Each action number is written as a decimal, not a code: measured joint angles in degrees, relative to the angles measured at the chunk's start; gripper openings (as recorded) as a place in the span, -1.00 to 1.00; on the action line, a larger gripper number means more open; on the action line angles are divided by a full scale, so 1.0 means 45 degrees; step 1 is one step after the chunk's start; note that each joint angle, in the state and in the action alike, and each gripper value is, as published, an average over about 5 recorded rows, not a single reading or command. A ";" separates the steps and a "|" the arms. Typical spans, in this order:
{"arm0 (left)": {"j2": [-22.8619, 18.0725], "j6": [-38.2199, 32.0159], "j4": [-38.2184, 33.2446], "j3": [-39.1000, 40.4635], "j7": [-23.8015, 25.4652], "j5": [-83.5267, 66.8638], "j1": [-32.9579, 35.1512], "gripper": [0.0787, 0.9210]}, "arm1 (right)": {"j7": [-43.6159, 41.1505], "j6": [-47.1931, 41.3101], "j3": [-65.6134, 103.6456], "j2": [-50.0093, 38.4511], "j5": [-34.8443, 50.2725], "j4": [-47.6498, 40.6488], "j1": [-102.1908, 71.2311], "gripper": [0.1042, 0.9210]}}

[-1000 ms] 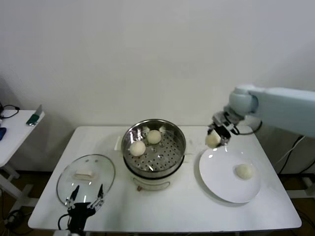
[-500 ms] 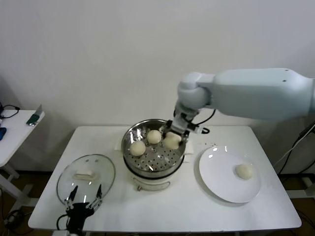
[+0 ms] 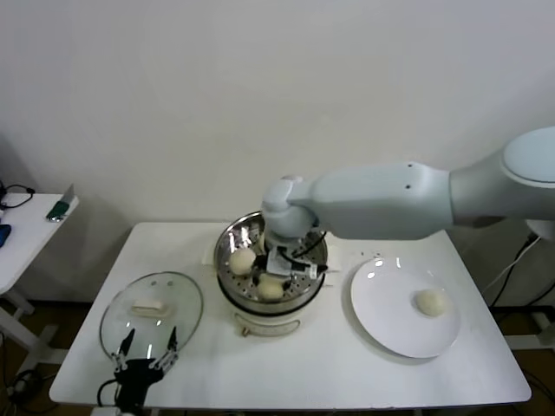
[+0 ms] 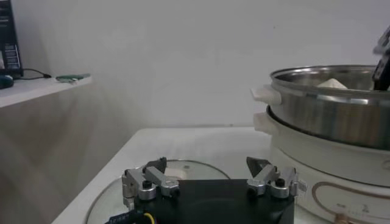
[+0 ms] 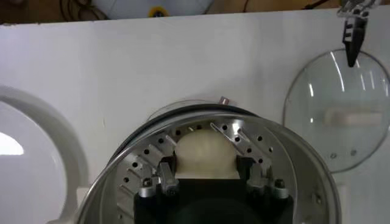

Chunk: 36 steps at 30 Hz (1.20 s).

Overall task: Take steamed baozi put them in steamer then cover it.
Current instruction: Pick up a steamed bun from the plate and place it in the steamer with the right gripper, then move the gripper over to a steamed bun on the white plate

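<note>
The steamer stands at the table's middle. Two baozi lie on its perforated tray. My right gripper reaches down into the pot and is shut on a third baozi; in the right wrist view this baozi sits between the fingers, low over the steamer tray. Another baozi lies on the white plate. My arm hides the pot's back part. The cover lies flat at the left. My left gripper is open, parked at its near edge.
A side table with small items stands off the left end. The left wrist view shows the open left gripper over the cover, with the steamer wall beside it. The table edge runs along the front.
My right arm carried the baozi from over the plate leftward across the steamer's rim and lowered it to the pot's near side. The left arm has not moved.
</note>
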 measured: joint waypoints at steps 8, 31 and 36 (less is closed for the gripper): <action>0.0002 -0.0034 -0.0025 -0.0003 -0.0012 0.0017 0.0080 0.77 | 0.0223 0.0349 0.0095 0.0292 -0.0430 -0.0653 -0.0477 0.67; 0.0144 0.0020 -0.0100 0.0032 0.0011 -0.0005 -0.0111 0.77 | -0.1781 0.0917 -0.1655 -0.3367 0.3909 -0.2100 0.2806 0.76; 0.0169 0.0054 -0.0070 0.0038 0.0028 -0.0044 -0.0210 0.77 | -0.1942 -0.0597 -0.2545 -0.5216 0.4779 -0.2299 0.2974 0.76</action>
